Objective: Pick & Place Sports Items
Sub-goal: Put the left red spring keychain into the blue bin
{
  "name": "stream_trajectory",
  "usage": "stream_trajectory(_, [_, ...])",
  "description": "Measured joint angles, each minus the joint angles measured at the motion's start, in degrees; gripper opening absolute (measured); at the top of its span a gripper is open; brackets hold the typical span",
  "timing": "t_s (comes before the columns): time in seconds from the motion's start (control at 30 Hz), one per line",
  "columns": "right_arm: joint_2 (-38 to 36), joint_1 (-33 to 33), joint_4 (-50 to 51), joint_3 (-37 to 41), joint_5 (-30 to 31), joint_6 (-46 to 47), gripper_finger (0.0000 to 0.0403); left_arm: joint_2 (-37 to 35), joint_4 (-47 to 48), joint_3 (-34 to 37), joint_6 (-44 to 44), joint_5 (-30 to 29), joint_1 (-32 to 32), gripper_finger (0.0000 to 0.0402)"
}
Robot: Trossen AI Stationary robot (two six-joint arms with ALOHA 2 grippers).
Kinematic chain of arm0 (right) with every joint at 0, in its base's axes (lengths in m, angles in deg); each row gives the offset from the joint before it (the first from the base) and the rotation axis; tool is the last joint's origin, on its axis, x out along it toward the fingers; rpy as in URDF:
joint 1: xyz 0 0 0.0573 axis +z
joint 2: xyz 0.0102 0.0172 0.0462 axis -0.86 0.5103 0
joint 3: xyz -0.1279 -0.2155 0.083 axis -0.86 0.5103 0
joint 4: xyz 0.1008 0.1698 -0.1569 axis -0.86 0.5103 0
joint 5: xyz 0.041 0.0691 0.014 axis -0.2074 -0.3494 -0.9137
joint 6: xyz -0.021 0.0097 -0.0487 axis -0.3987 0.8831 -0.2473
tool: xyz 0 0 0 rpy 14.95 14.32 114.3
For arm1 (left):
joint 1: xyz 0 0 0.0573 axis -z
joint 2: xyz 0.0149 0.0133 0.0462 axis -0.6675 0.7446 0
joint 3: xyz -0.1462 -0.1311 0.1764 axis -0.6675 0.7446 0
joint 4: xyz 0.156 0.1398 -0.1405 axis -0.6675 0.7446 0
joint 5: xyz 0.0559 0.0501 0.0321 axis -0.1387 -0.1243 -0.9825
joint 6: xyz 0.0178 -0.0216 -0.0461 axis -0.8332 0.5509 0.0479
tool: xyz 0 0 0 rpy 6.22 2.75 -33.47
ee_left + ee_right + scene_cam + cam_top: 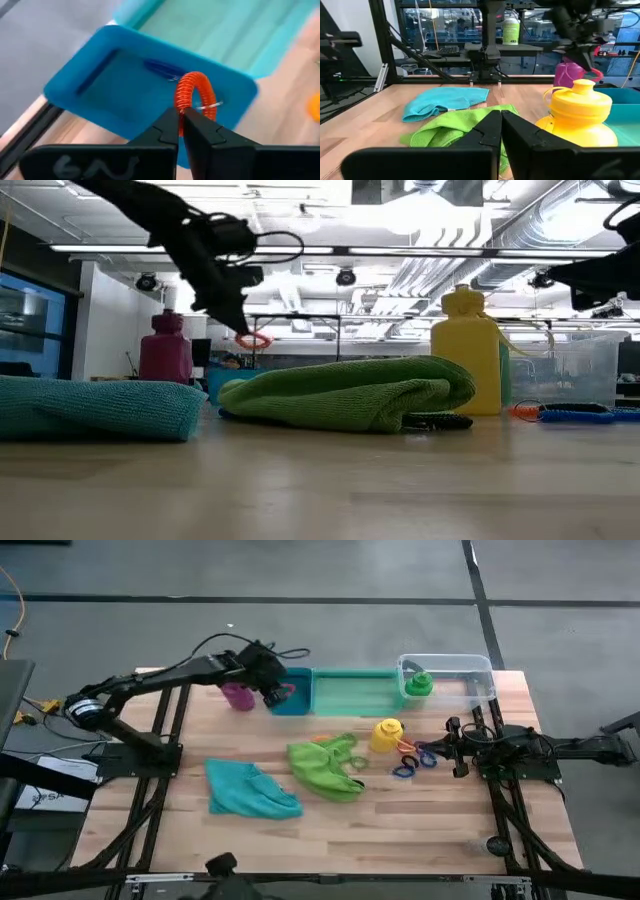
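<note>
Nearest me lie the soft teal cloth (250, 790) and the rumpled lime-green cloth (326, 767), with the squat yellow bottle (386, 734) and some rubbery rings (414, 759) just beside. The right gripper (453, 747) rests pinched together near them. Farther back, the left gripper (181, 123) clamps a ribbed orange ring (194, 95) above the blue bin (100, 85), beside the purple bottle (238, 696).

Floor: grey concrete floor (330, 570) lying around the light wooden table (400, 830).
Ceiling: long white strip lights (330, 248) glowing among silver ducts (530, 220).
</note>
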Motion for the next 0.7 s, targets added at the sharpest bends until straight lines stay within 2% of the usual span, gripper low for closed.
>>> stream_trajectory(0.33, [-0.02, 0.00, 0.00, 0.00, 0.00, 0.02, 0.0000, 6.30, -0.26, 0.00, -0.72, 2.08, -3.59, 0.0000])
stream_trajectory(0.7, [-0.02, 0.00, 0.00, 0.00, 0.00, 0.01, 0.0000, 7.03, -0.89, 0.00, -1.25, 2.14, -2.77, 0.0000])
